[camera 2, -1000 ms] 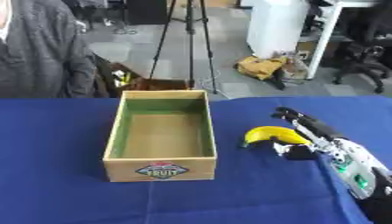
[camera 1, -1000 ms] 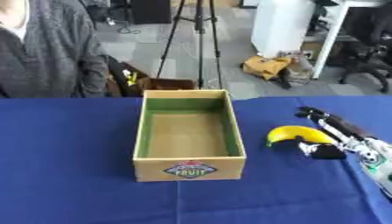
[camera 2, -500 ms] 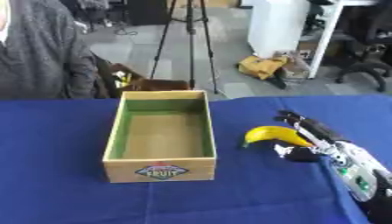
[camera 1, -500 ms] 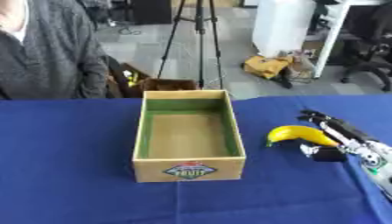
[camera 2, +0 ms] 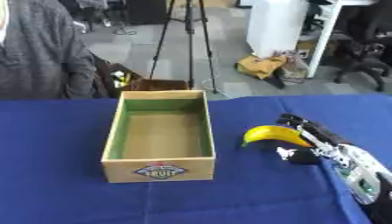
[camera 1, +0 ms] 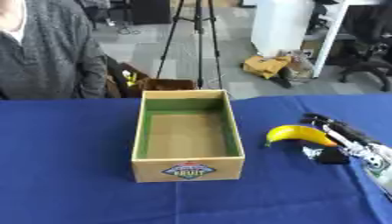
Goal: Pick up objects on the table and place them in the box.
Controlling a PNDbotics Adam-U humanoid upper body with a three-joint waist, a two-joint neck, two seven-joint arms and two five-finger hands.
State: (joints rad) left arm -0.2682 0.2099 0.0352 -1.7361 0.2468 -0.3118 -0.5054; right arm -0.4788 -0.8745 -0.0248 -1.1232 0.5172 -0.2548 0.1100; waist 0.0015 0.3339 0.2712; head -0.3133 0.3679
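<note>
An empty cardboard fruit box with a green inner lining stands in the middle of the blue table. To its right a yellow banana lies on the cloth. My right hand comes in from the lower right and sits at the banana's right end. Its straight fingers run along the banana's far side and its thumb lies on the near side. The hand is open and the banana rests on the table. My left hand shows in neither view.
The blue tablecloth covers the whole table. A person in a grey sweater sits at the far left edge. Beyond the table stand a tripod, a white cabinet and office chairs.
My right hand has slid slightly toward the near edge beside the banana. The banana and the box have stayed where they were.
</note>
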